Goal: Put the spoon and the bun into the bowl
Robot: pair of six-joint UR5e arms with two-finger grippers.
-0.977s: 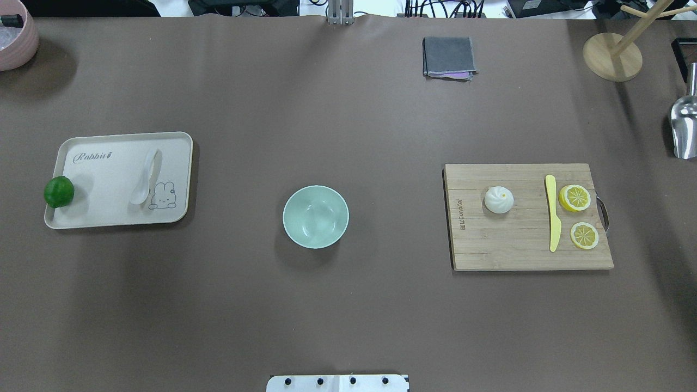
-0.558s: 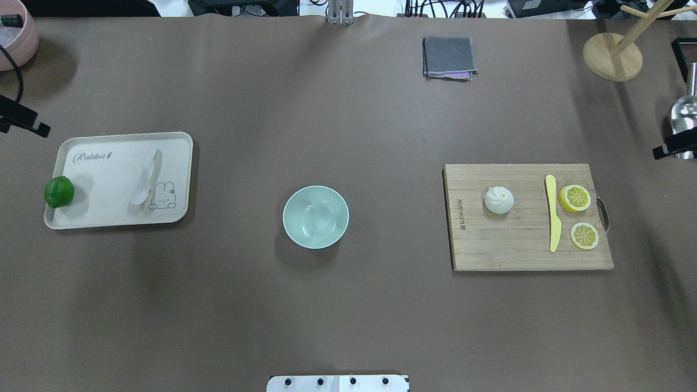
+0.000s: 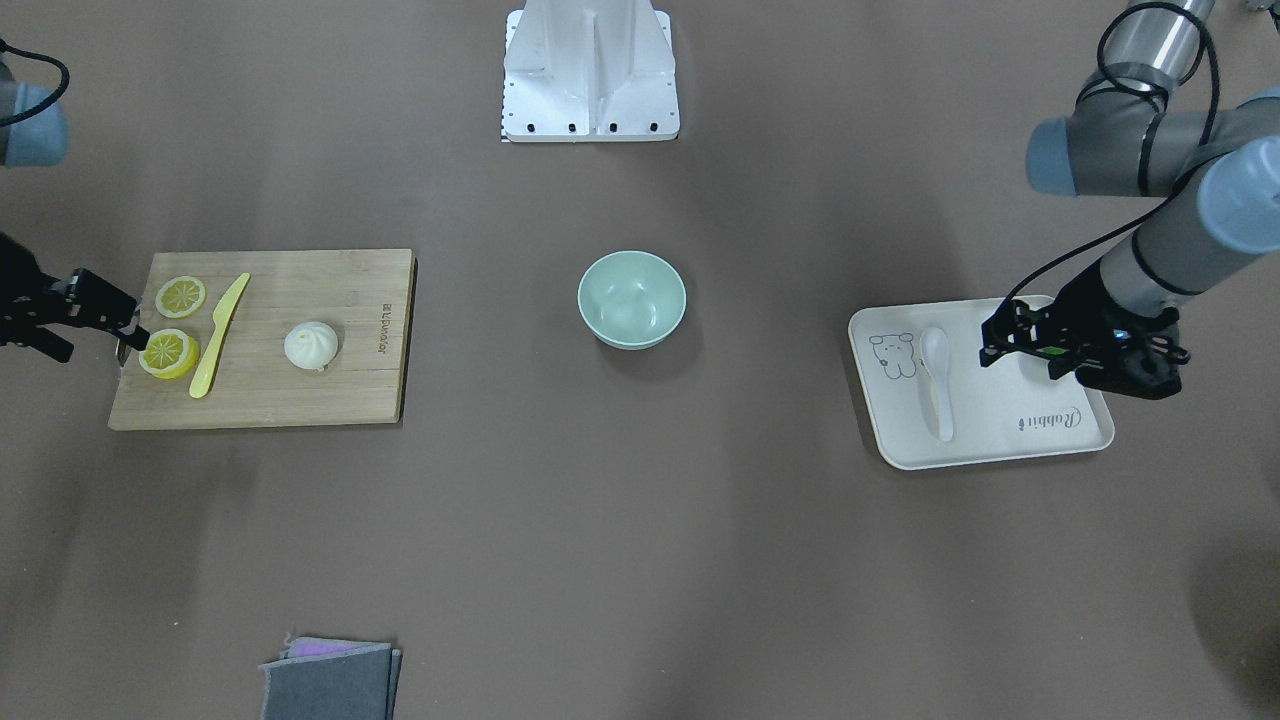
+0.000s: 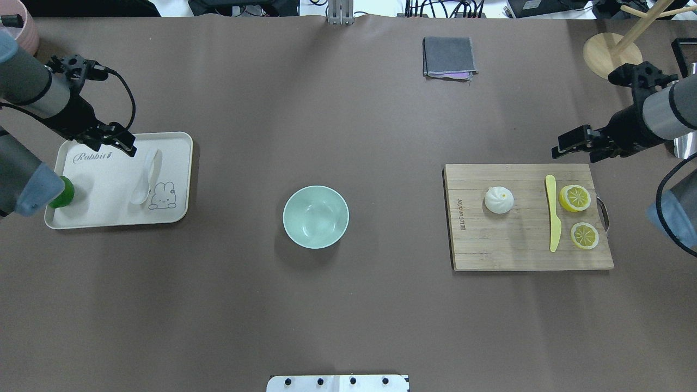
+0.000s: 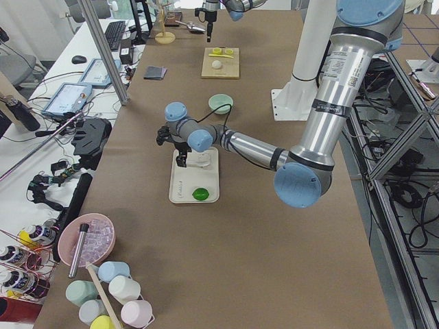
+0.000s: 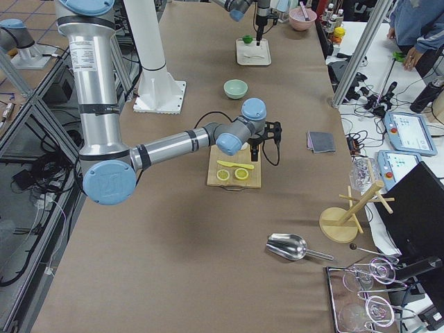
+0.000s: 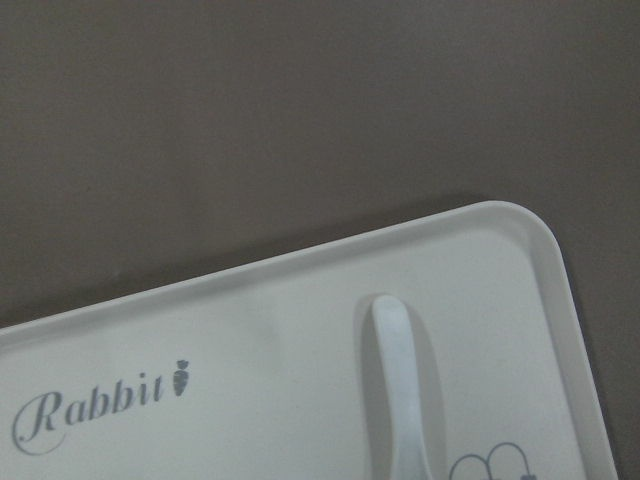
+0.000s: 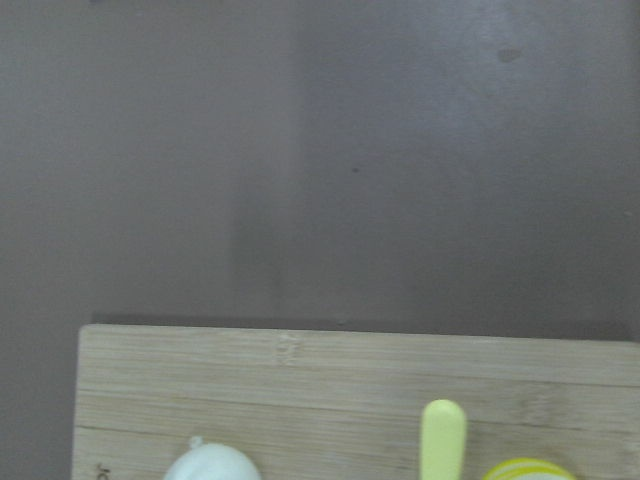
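Spoon (image 7: pixel 400 385) scoop cut off in left wrist view

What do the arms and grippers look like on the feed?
The left arm and right arm are silver-grey tubes with pale blue joint caps. The left gripper and right gripper are black, angular and two-fingered. A black cable loops along the left wrist. No markings are legible.

The overhead view looks down from behind the robot (image 3: pixel 590 70); the front-facing one faces it, mirrored, both sharing the bowl (image 4: pixel 316 216). Side cameras look along the table (image 5: pixel 226 260) from its ends. Wrist cameras sit close over the tray (image 7: pixel 250 330) and cutting board (image 8: pixel 300 390)
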